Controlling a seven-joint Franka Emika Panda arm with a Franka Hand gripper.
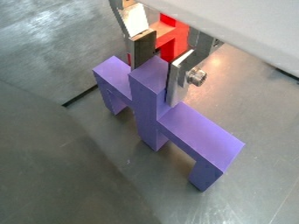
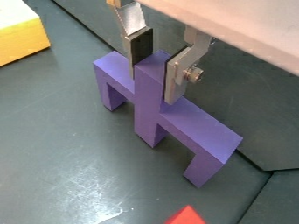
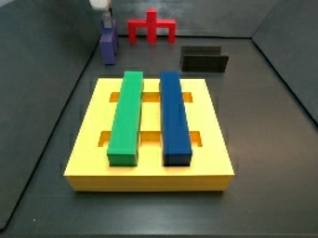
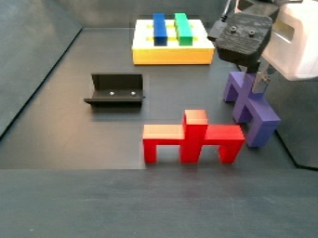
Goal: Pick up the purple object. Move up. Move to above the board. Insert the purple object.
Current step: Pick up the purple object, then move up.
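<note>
End effector [image 2: 159,59] — plates straddle the purple object's [image 2: 158,112] stem.

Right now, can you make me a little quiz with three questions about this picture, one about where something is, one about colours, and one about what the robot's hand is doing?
1. Where is the purple object?
A. On the floor, under the gripper
B. On top of the board
C. Inside the black box

2. What colours are the two long bars on the yellow board?
A. Red and purple
B. Green and blue
C. Black and white

3. What is the gripper doing?
A. Holding the red piece
B. Hanging far above the board
C. Its fingers sit on either side of the purple object's upright stem

Answers:
1. A, since both wrist views show it standing on the dark floor below the fingers.
2. B, since a side view shows a green bar beside a blue bar.
3. C, since both wrist views show the silver plates flanking the stem, while the red piece stands apart.
</note>
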